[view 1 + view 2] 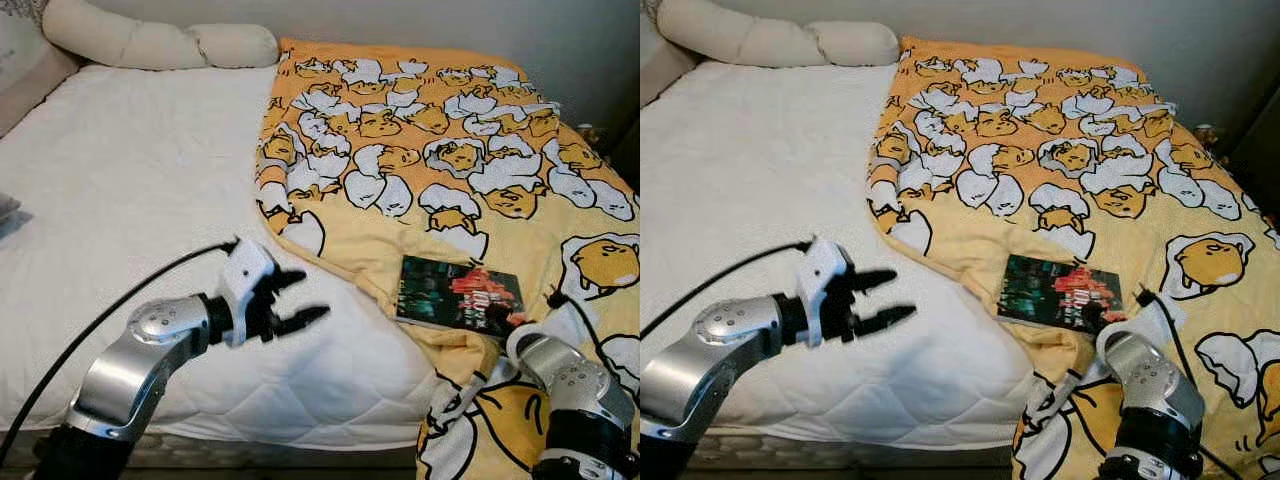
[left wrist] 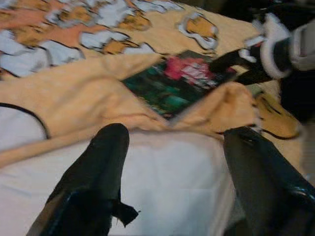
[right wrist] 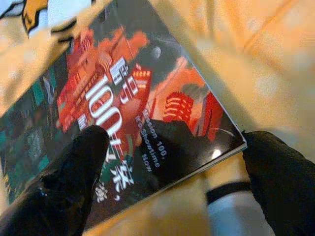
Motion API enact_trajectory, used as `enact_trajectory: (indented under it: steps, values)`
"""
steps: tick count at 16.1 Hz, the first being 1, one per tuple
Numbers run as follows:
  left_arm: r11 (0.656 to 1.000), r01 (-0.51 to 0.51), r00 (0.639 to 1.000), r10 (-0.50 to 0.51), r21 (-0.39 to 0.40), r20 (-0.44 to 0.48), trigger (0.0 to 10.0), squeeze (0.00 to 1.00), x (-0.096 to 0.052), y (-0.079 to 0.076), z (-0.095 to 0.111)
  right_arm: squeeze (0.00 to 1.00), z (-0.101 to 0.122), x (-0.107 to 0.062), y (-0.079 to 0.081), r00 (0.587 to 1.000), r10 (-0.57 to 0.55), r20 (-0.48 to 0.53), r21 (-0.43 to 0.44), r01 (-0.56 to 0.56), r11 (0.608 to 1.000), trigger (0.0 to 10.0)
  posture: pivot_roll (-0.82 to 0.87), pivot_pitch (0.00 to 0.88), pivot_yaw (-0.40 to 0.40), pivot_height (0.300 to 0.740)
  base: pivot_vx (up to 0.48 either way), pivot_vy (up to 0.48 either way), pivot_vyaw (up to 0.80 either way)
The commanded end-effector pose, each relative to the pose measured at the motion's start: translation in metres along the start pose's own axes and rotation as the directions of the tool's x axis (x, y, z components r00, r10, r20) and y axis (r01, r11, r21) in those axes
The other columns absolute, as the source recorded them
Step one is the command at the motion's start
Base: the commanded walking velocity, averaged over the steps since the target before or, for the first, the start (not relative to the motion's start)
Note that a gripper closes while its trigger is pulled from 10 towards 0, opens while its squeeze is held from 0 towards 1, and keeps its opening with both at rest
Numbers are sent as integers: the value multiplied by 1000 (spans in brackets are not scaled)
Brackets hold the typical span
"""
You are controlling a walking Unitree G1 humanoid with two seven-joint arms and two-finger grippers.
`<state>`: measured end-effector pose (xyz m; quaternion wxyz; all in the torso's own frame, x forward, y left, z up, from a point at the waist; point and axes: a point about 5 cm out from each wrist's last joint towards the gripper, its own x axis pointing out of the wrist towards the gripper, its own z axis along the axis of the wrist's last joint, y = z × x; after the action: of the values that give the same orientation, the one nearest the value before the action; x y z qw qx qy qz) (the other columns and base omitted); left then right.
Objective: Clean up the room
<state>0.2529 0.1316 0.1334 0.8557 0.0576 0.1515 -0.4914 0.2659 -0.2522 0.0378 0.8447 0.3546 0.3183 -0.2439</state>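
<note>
Over on the left, the left tool (image 1: 296, 300) hovers above the bare white mattress (image 1: 130, 200), fingers spread apart, holding nothing. Moving right, a dark book (image 1: 460, 295) lies flat on the yellow cartoon-print blanket (image 1: 440, 150); its cover reads "100" and, I think, "Mission 100". At its corner, the right tool (image 3: 170, 167) sits with fingers wide, straddling the book's edge.

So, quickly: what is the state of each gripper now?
Left gripper: open, holding nothing, above the mattress.
Right gripper: open, fingers straddling the corner of the book, not gripping it.
</note>
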Motion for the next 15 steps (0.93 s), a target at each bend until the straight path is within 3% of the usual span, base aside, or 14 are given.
enact_trajectory:
  steps: [1,4,6,8,12,15]
  values:
    - [999,33,999,-33,14,-6,10000,1000,1,-4,3,0,-3,1,12,997,75,-32,37,-74,997,10000,13,0,-20,740,0,0,0]
    - [999,41,999,-41,17,-15,10000,1000,0,-4,3,0,-8,3,12,992,107,-72,166,-94,982,10000,15,0,-21,740,0,0,0]
    - [999,47,999,-46,18,-19,10000,1000,0,-4,3,0,-13,5,2,993,83,-84,193,-65,979,10000,15,0,-20,740,0,0,0]
    - [998,53,998,-52,23,-20,10000,1000,0,-4,4,0,-16,6,-4,986,151,-69,283,-126,951,10000,13,0,-16,740,0,0,0]
    - [998,57,998,-56,32,-20,10000,1000,0,-4,4,0,-13,2,-4,966,259,-1,338,-243,909,10000,14,0,-13,740,0,0,0]
    - [998,54,998,-53,39,-21,10000,1000,0,-3,5,0,-4,-3,-5,929,358,93,323,-369,872,10000,16,0,-13,740,0,0,0]
